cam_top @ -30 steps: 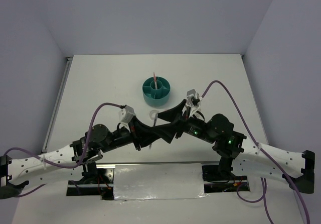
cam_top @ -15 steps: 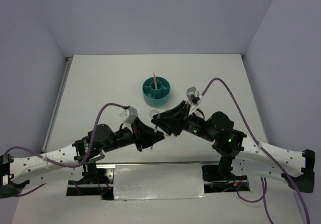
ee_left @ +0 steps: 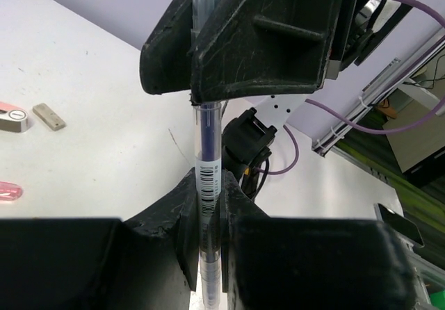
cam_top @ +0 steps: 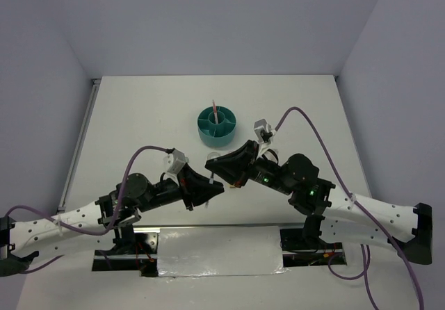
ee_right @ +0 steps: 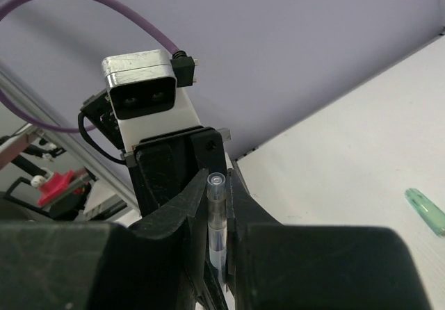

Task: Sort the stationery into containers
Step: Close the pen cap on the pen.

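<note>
Left gripper [ee_left: 208, 209]: jaws drawn in narrow and clamped on the lower part of the thin dark pen [ee_left: 208, 140]. The pen stands roughly upright in the left wrist view, a clear barrel with a dark core.

Right gripper [ee_right: 217, 235]: jaws likewise narrow, closed over the upper end of the same pen. Its clear tip shows between the fingers in the right wrist view. Both tools hold the one pen, which is off the table [cam_top: 139, 115], in front of the teal organiser [cam_top: 226, 136] and apart from it.

Label: a white barcode sticker is wrapped round the barrel just above the left fingers [ee_left: 182, 230]. Bars are plain, but any digits are too small to read. No brand name can be made out.

Organiser: a pink-red pen [cam_top: 216, 110] stands in the central cup.

On the table, left wrist view: a pink-white piece [ee_left: 11, 117] lies just beside a beige piece [ee_left: 49, 116], and nearer the camera a pink item [ee_left: 8, 192], probably the eraser, is cut by the frame edge.

Right wrist view: a mint-green capsule [ee_right: 425, 211] lies flat on the table, well apart from the grippers.
</note>
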Controlling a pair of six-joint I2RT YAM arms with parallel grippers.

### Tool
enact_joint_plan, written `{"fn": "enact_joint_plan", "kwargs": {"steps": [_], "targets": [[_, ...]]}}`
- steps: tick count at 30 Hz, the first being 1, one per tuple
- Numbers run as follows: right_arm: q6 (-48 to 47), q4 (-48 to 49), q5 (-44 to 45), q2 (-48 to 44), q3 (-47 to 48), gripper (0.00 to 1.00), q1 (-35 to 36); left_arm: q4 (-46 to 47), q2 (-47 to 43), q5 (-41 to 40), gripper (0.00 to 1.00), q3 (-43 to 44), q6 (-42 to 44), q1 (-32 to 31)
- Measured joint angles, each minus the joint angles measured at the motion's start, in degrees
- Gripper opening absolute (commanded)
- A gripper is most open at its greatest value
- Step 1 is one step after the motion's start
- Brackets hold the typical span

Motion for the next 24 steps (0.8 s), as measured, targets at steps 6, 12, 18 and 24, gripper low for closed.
{"fn": "enact_joint_plan", "kwargs": {"steps": [6,12,18,24], "targets": [[0.02,7.48,2.27,3.34,-2.12,0.00,2.34,-7.96,-1.40,0.04,0.00,3.06,5.14,0.66],[-0.48,16.20,7.13,6.05,-3.93,0.00,5.55,-17.00,-1.55,3.67,0.00,8.44,7.67,2.93],[1.14,23.39,8.37,6.88,-8.98,0.00,6.12,-24.24,-1.55,6.01,0.00,10.08,9.55,4.48],[1.92,24.70,9.27,7.56,-10.82,0.00,6.60,-28.70,-1.38,8.31,0.00,10.82,10.25,5.99]]}}
